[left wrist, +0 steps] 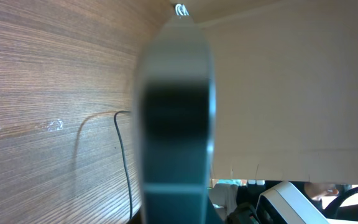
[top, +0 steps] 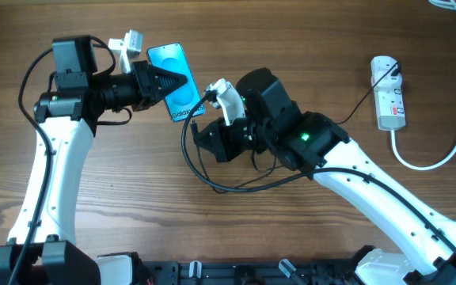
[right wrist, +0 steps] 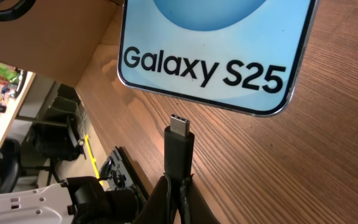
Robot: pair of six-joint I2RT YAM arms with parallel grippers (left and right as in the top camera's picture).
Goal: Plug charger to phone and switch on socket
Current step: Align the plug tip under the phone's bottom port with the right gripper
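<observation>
My left gripper (top: pixel 165 79) is shut on the phone (top: pixel 182 101) and holds it tilted above the table, cyan screen up. In the left wrist view the phone (left wrist: pixel 176 124) shows edge-on and blurred. My right gripper (right wrist: pixel 178 193) is shut on the charger just behind its metallic connector tip (right wrist: pixel 180 124). The tip points at the bottom edge of the phone (right wrist: pixel 210 56), which reads "Galaxy S25", and stops a short gap from it. In the overhead view the right gripper (top: pixel 206 127) sits just below the phone. The charger's black cable (top: pixel 236 186) loops to its plug (top: pixel 394 73) in the white socket (top: pixel 389 99).
The socket's thick white cord (top: pixel 442 158) curves off the right edge of the wooden table (top: pixel 331 47). Slack charger cable (left wrist: pixel 124 162) lies on the wood under the right gripper. The arm bases stand along the front edge.
</observation>
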